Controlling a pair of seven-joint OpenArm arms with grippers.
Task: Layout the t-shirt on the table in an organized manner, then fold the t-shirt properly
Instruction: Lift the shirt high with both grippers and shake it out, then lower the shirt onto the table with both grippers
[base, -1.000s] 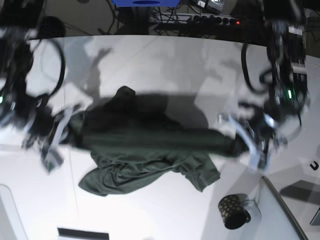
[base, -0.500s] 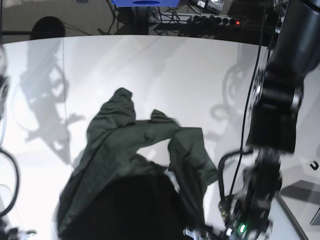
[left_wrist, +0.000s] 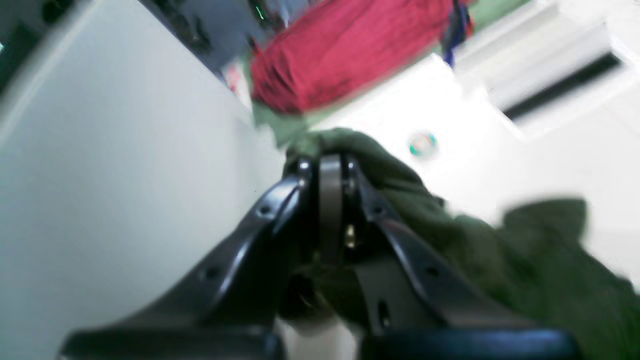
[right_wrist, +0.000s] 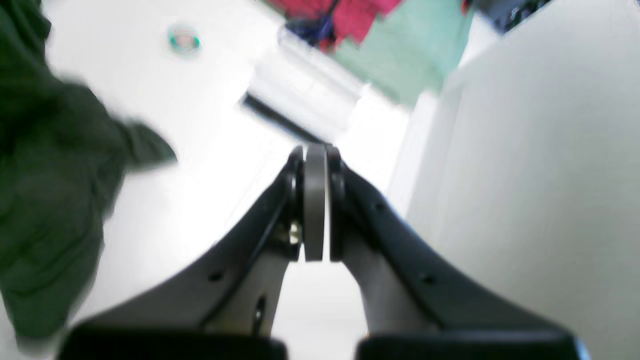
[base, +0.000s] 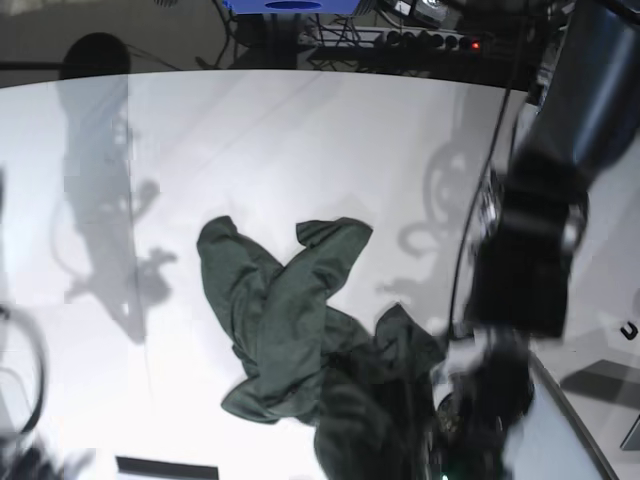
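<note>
Compared with the earlier base views, the t-shirt (base: 285, 335) has changed from a band stretched between the two arms into a crumpled heap, and most of it now lies lower on the worktop (base: 300, 140), its near end drawn up toward the camera. The left arm (base: 540, 230) has swung in close and now fills the right side of the base view.

The worktop is the largest thing in sight, white and mostly bare. On it the shirt lies in a twisted cross of folds near the middle front, with one lobe pointing up-left and another up-right.

The left fingers (left_wrist: 330, 172) are pressed together on a thin fold of green cloth, which wraps over the tips and trails off to the right in the left wrist view. The right fingers (right_wrist: 315, 165) are also pressed flat together, but nothing sits between them; in the right wrist view the shirt hangs well off to the side, clear of them.

The risk, as I judge it, comes from the one-sided hold. With only one arm gripping, lifting or dragging will pull the cloth into a rope and not spread it, so the sleeves may tangle further. The pinch is on a thin fold, which could also slip out mid-swing.
</note>
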